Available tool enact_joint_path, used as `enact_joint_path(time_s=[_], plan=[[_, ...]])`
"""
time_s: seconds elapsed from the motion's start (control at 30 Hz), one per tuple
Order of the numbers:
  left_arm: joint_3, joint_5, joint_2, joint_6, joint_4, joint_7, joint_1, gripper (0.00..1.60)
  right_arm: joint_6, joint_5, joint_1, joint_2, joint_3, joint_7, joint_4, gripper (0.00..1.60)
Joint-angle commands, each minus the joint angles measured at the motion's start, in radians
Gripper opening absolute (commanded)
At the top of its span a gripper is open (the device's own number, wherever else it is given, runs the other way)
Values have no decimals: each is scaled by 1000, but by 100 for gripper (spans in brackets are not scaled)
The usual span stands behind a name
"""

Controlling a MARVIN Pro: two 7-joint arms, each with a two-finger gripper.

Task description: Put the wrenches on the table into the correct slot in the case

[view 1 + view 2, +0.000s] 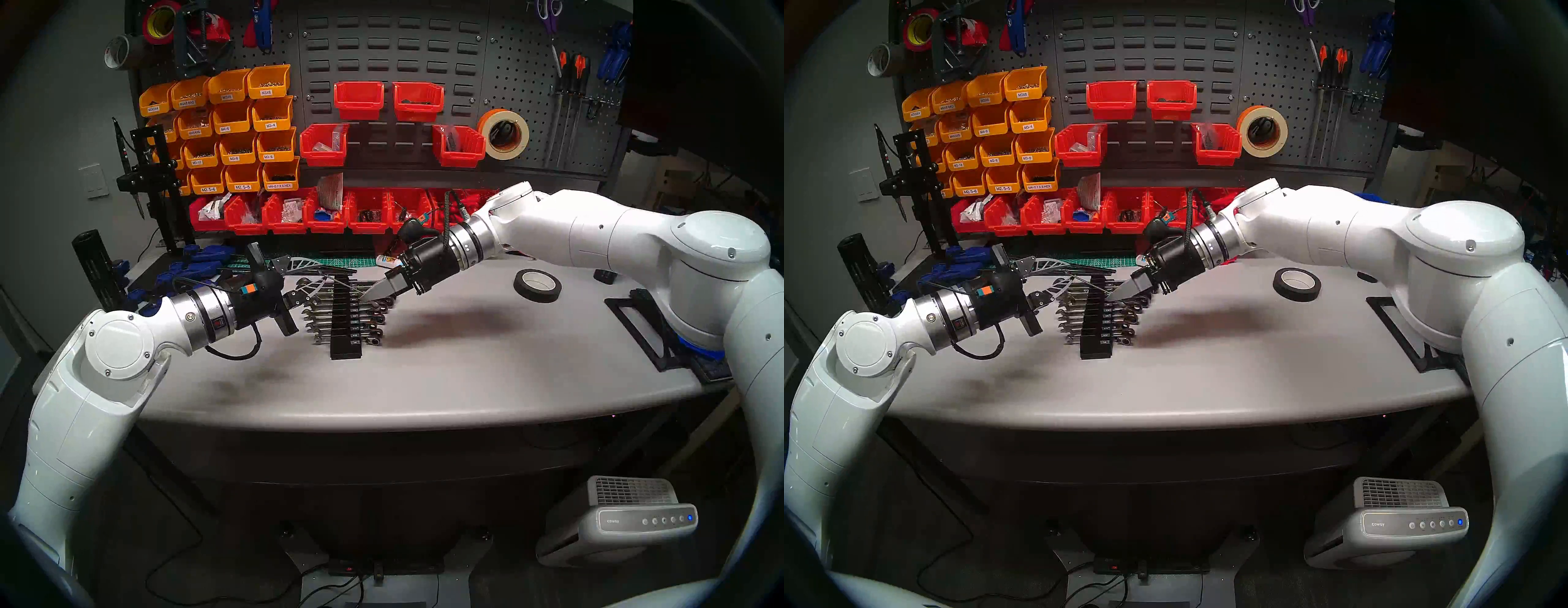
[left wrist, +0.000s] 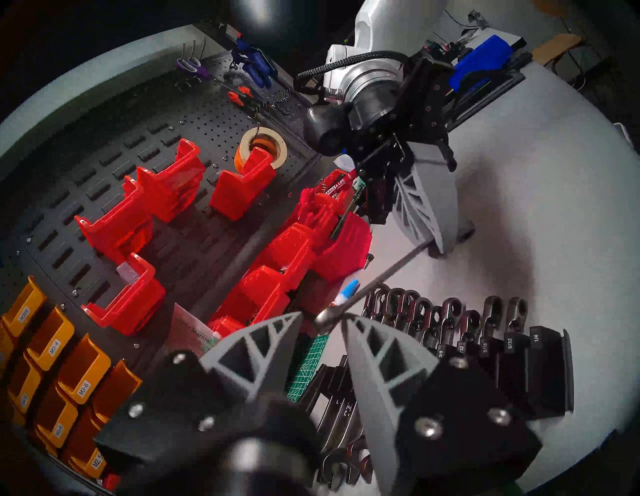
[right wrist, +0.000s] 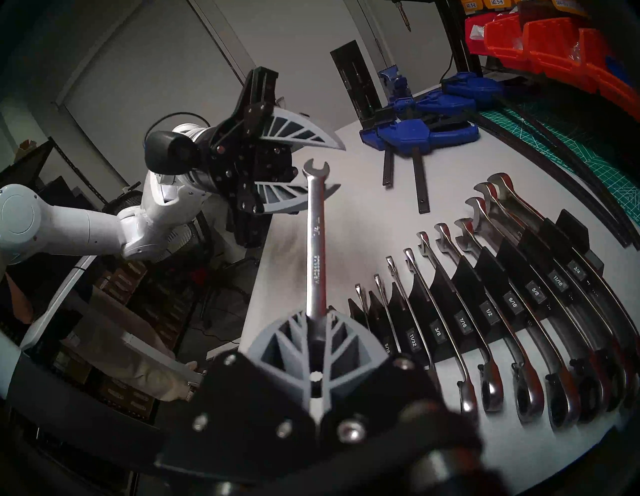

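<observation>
At frame centre, the right gripper (image 3: 317, 324) is clenched on one wrench (image 3: 317, 242) above the nearly full rack (image 3: 512, 277), its slot unfilled, while the left gripper (image 3: 313, 169) is released.

The worktop (image 1: 424, 382) lay bare across its front and middle, wide room for a hand. The black case (image 1: 345, 322) stood left of centre, wrenches (image 1: 373, 327) jutting from both sides. Behind it crowded blue clamps (image 1: 191, 271) and red bins (image 1: 297, 212). A tape roll (image 1: 537, 285) sat well to the right. The left gripper (image 3: 311, 166), jaws parted, hovered close beside the held wrench (image 3: 317, 249).
</observation>
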Motion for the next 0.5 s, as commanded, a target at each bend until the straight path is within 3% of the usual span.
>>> enact_joint_path(time_s=[0.0,0.47], plan=[[-15,42,3,-112,14,17,-27,87,15,2,51,-10,18,-2,-4,0],[3,101,-10,-344,101,37,-66,92,64,-15,114,-22,20,-24,-53,0]])
